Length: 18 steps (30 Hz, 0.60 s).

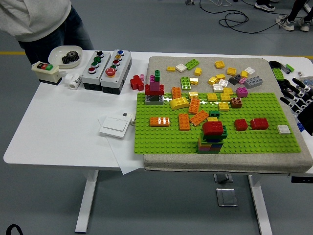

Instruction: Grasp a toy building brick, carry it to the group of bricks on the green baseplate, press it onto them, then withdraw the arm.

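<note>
A: Where does the brick job stand?

B: Judging by how things lie, it looks barely begun. A red brick (213,128) caps the stacked group of bricks (211,138) near the front edge of the green baseplate (161,139), and nothing is being carried. The cap sits a little askew, so whether it is fully pressed home I cannot say.

A: And the hand?

B: The right hand (298,100) is at the table's right edge, past the grey mat (161,62), well apart from the stack. Its dark fingers look spread and it holds nothing. No left hand shows.

A: What are the pieces like?

B: Hard, glossy plastic, blocky with round studs. The stack is layered: red over green, then thin coloured bands. The baseplate is a flat studded sheet; the mat under it looks like soft, matte felt. Two loose red bricks (251,124) sit right of the stack, orange bricks (193,113) lie jumbled behind it, and a small tower (154,90) stands at the plate's far left corner.

A: Anyone else?

B: A person (39,22) stands at the far left corner of the table, hands not visible.
</note>
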Motion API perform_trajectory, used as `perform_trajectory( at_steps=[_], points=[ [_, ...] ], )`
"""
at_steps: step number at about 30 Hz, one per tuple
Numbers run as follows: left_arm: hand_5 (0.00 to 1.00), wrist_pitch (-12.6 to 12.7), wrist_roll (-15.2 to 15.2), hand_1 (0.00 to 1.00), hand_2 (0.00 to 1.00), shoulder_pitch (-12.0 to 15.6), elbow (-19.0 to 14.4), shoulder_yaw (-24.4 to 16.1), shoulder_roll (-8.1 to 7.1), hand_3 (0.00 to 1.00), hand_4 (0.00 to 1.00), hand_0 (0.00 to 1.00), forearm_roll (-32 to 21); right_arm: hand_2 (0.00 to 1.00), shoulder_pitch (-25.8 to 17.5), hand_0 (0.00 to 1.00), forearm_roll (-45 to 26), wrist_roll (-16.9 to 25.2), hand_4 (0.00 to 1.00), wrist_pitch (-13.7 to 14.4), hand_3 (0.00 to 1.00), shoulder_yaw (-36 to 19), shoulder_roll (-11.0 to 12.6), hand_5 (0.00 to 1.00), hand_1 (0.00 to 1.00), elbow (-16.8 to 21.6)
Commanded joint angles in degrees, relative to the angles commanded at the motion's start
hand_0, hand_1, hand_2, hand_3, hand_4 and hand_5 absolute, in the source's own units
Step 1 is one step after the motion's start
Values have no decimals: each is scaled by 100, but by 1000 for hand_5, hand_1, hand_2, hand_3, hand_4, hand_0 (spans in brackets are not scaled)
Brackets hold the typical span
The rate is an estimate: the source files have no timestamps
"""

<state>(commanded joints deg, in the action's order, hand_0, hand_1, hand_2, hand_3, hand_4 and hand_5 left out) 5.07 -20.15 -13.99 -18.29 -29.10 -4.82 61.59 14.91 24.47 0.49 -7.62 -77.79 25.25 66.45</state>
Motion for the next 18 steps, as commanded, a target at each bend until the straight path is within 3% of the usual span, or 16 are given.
perform_trajectory(
  at_steps=[18],
  points=[
    [667,-24,-30,706,725,69,-6,-39,22,587,671,671,23,788,205,864,97,19,998,17,779,375,-14,998,778,6]
  ],
)
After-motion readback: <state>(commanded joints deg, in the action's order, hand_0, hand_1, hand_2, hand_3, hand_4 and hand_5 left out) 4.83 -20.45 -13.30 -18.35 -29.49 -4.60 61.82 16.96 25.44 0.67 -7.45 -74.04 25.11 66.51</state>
